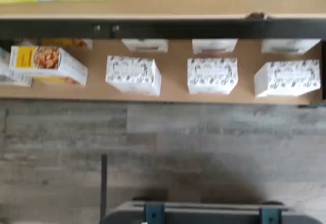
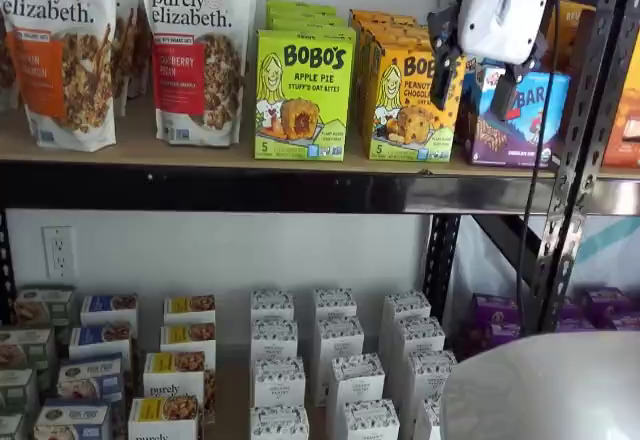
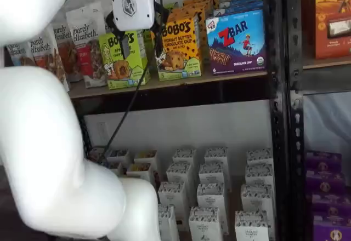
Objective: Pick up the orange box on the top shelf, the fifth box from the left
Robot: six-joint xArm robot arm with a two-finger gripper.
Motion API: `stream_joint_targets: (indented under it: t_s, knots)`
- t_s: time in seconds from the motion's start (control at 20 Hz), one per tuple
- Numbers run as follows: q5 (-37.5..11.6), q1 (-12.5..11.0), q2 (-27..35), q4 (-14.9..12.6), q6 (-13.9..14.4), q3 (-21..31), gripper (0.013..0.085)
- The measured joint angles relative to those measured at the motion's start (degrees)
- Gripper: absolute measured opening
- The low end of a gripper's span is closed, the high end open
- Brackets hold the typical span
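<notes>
Approach step. The claw hangs upper right, fingers apart, apparently empty. The orange box stands on the top shelf, centre-right. Next: line up with the box and advance.

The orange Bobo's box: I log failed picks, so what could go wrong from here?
The orange Bobo's box stands tight between the green Bobo's Apple Pie box and the blue Zbar box, so a finger could hit or drag one. The open gripper hangs in front, not yet around it; a push could tip it backward.
</notes>
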Motion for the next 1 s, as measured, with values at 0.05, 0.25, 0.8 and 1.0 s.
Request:
stream_joint_targets:
  t_s: [0.05, 0.25, 0.8, 1.0]
  knots:
    - [-1.1, 0.4, 0.1, -0.5, 0.2, 0.3, 0.0850]
    - [-6.0, 1.4, 0.5, -3.1, 0.5, 1.5, 0.0850]
    - [-18.9, -1.7, 4.5, -0.7, -3.1, 3.2, 0.0850]
    - [-23.7, -2.9, 5.1, 1.5, -5.0, 4.2, 0.0850]
